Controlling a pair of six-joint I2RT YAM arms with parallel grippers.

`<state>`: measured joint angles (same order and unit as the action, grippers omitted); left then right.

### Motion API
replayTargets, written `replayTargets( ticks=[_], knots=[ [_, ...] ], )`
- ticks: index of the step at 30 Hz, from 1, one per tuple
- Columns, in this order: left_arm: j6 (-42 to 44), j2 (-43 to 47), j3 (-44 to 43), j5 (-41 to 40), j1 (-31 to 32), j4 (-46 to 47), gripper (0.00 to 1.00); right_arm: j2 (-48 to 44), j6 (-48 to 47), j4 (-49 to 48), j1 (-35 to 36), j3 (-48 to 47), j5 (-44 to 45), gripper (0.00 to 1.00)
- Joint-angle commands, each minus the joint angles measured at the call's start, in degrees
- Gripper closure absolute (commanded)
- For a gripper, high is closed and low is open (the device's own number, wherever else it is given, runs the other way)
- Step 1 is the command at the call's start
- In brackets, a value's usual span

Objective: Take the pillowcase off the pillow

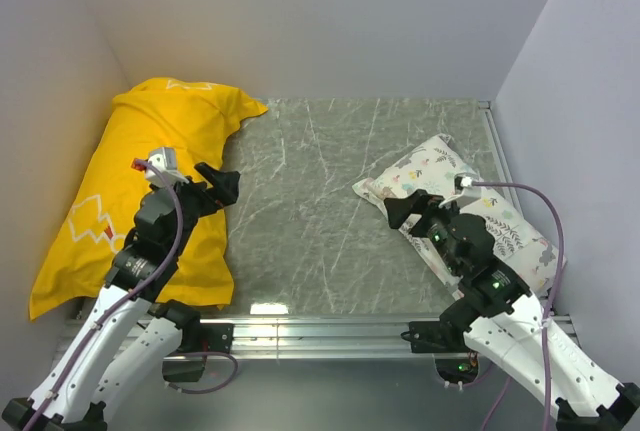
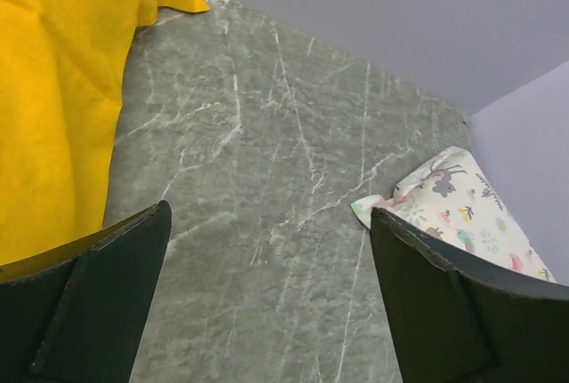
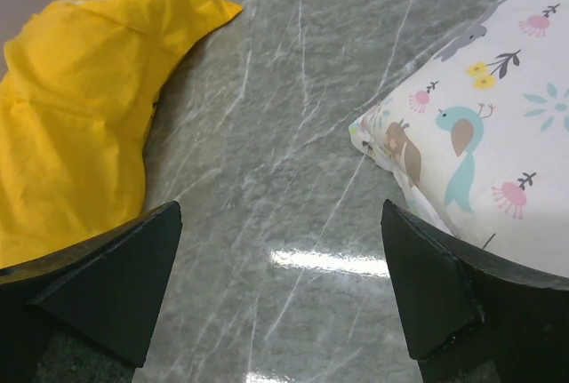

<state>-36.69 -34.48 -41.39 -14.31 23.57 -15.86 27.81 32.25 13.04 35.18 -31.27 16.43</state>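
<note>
Yellow pillowcase (image 1: 110,161), plump, crumpled (white zigzags), lies at 9 o'clock. Left gripper (image 1: 222,185) hovers over its edge, right gripper (image 1: 400,211) at 3 o'clock; both 2 spread wide, empty.

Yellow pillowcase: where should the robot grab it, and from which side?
Probably the pointy far corner of the pillowcase. It sticks out from the plump body, so it looks easy to grip. The open left claw could come down on it from the middle of the table and pinch there.
</note>
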Motion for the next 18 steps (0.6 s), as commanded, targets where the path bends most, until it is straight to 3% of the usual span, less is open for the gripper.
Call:
replayTargets(
  ticks=[1, 10, 14, 18],
  knots=[
    [0.7, -0.9, -2.6, -2.3, 0.1, -0.7, 0.01, 2.9, -2.3, -2.0, 0.2, -2.1, -1.9, 0.0],
    [-0.3, -3.7, -7.0, -8.5, 0.1, -6.1, 0.01, 18.3, -3.4, -8.1, 0.2, -10.4, -7.5, 0.0],
    [-0.8, -6.3, -11.6, -12.8, 0.1, -11.8, 0.01, 33.5, -3.7, -12.2, 0.2, -18.2, -11.1, 0.0],
    [-0.9, -8.8, -18.1, -22.8, 0.1, -18.8, 0.01, 49.8, -5.3, -15.0, 0.2, -33.5, -16.2, 0.0]
  ],
)
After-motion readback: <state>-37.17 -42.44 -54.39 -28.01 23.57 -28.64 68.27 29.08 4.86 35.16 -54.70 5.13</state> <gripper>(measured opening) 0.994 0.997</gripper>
